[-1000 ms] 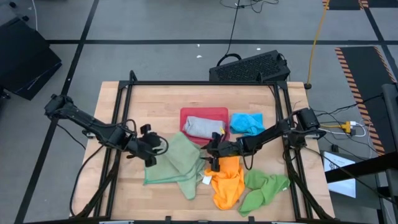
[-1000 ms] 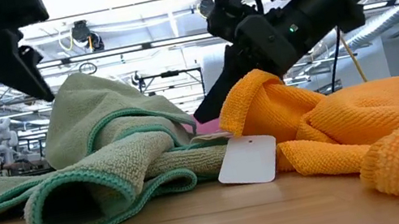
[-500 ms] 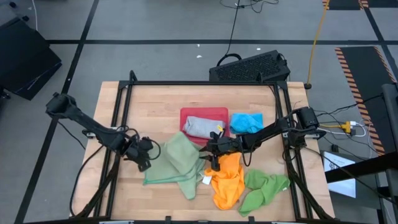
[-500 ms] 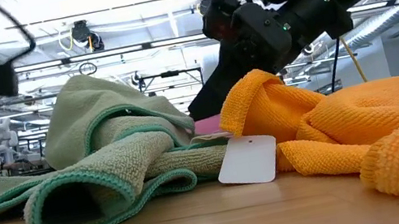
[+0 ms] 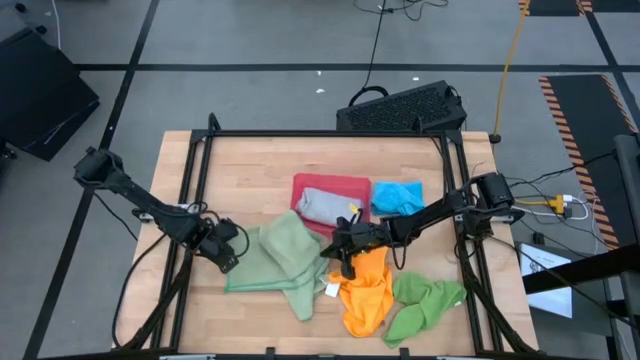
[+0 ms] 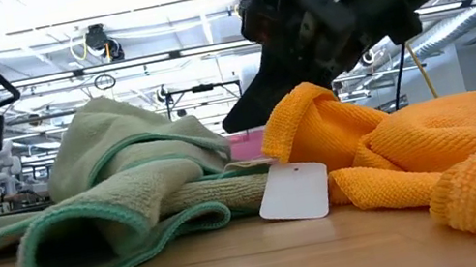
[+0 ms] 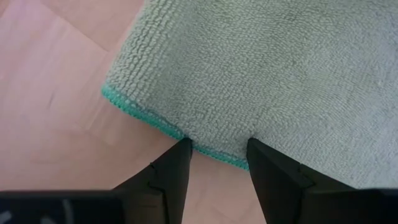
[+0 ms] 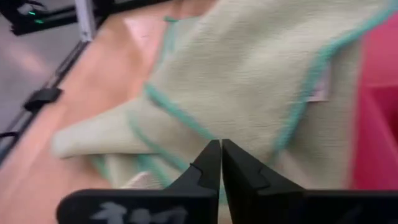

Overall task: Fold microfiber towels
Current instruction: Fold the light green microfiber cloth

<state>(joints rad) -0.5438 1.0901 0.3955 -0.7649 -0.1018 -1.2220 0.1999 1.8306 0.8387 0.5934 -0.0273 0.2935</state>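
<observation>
Right gripper [image 8: 220, 155] has snapped shut above sage towel [image 5: 280, 260].

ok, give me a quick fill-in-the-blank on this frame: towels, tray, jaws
1. The grey-blue towel lies in the red ____.
2. The right gripper hangs over the sage green towel with its jaws ____.
3. The white tag lies against the ____ towel.
4. The left gripper has its jaws at that sage green towel's teal-stitched ____.

Missing words: tray; shut; orange; edge
</observation>
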